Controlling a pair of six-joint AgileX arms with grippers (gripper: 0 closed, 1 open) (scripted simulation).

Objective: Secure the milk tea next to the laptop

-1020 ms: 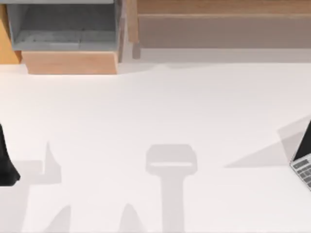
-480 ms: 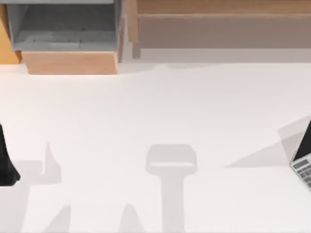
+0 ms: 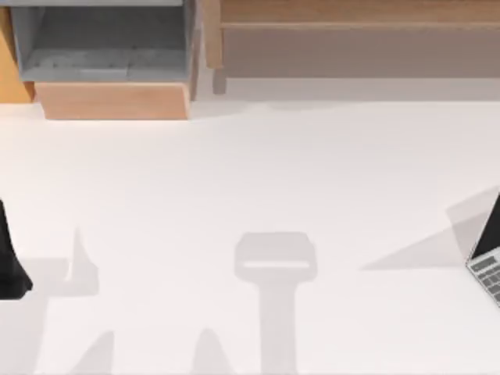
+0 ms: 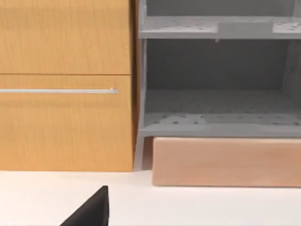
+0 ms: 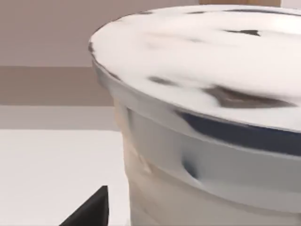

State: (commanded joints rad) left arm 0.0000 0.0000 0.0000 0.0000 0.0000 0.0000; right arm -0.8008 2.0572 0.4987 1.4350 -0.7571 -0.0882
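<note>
Right end effector (image 5: 92, 210) appears as a black wedge low in the right wrist view, close beside the milk tea (image 5: 207, 141), and whether it is open, closed or gripping the cup cannot be told. The milk tea looms right in front of that wrist camera: a pale cup with a white lid (image 5: 202, 52) carrying dark smudged markings and a dark blue band under the rim. White tabletop (image 5: 51, 174) spreads beside it, and a brownish panel (image 5: 47, 52) stands behind it. How the cup stands in relation to the laptop cannot be told. In the top view the laptop (image 3: 488, 262) sits at the far right edge of the tabletop, open, with its thin black screen raised and some light grey keys cut off by the frame. The left arm (image 3: 9, 262) is a dark shape parked at the far left edge of the tabletop, well apart from the laptop. Grey shadows (image 3: 275, 289) of the rig lie across the white surface between them. The left end effector (image 4: 92, 210) shows as a black wedge in the left wrist view, and its state cannot be told either. Beyond it stand a wooden cabinet (image 4: 66, 117) with a thin metal handle (image 4: 59, 91) and, just beside it, a grey shelf unit (image 4: 216, 108) with a pale wooden block (image 4: 225, 161) at its foot.
</note>
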